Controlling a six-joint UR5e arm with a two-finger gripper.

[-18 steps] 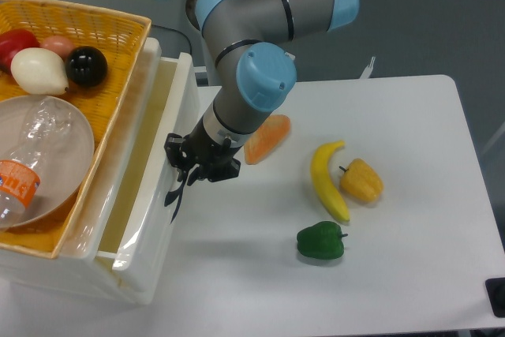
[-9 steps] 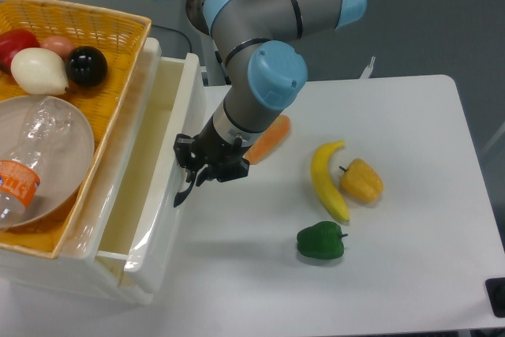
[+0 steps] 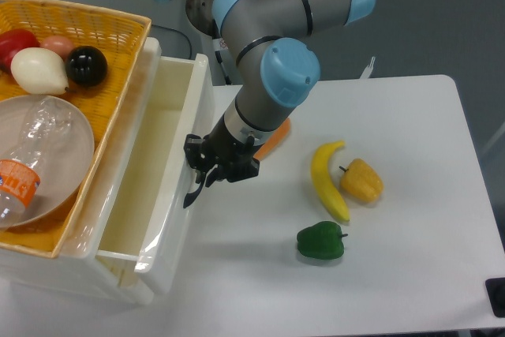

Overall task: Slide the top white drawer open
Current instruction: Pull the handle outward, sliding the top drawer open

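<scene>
The top white drawer (image 3: 158, 163) stands pulled partly out of the cabinet at the left, its deep empty tray showing from above. Its curved black handle (image 3: 192, 193) sticks out of the flat front on the right side. My gripper (image 3: 202, 173) is shut on this handle, the black fingers around its upper part. The lower drawer is hidden under the top one.
A yellow wicker basket (image 3: 118, 29) sits on the cabinet with fruit, a bowl and a plastic bottle in it. On the table lie a carrot piece (image 3: 272, 138), a banana (image 3: 325, 179), a yellow pepper (image 3: 361, 180) and a green pepper (image 3: 321, 241).
The drawer has slid further out to the right, with my gripper on its handle moving right and slightly down. More of the tray's inside shows.
</scene>
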